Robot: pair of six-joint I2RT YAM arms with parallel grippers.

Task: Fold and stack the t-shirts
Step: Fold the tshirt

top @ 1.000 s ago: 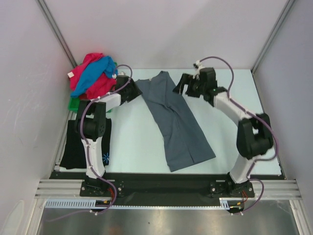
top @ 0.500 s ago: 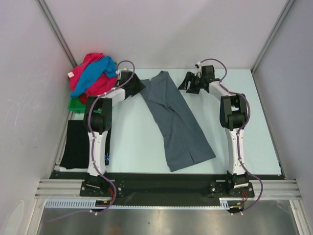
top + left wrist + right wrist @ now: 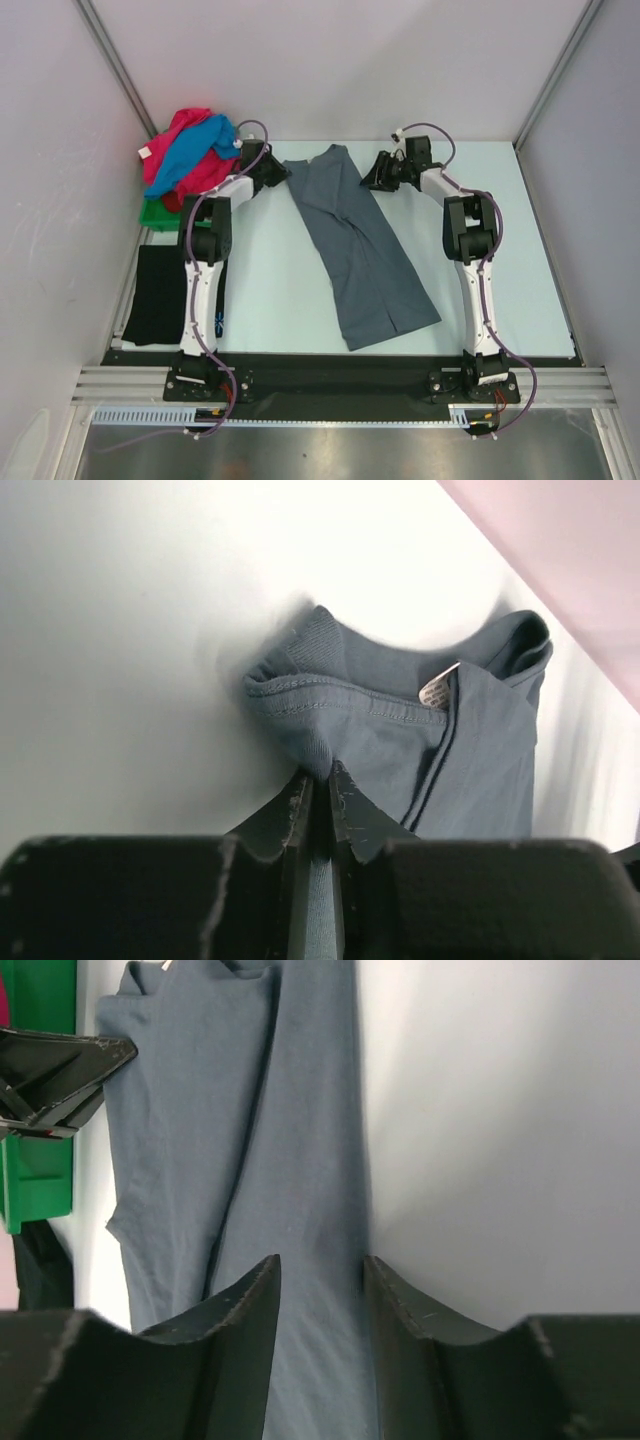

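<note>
While the left pincer (image 3: 318, 782) nips the rumpled slate-grey t-shirt (image 3: 385, 735), the right pincer (image 3: 320, 1270) gapes over its smooth edge

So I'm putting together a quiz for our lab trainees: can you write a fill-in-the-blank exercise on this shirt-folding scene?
1. The left claw pinches a t-shirt whose colour is ___.
2. The right claw hangs over that t-shirt with jaws ___.
3. The pink and blue shirts are heaped on a tray coloured ___.
Missing words: grey, open, green.
</note>
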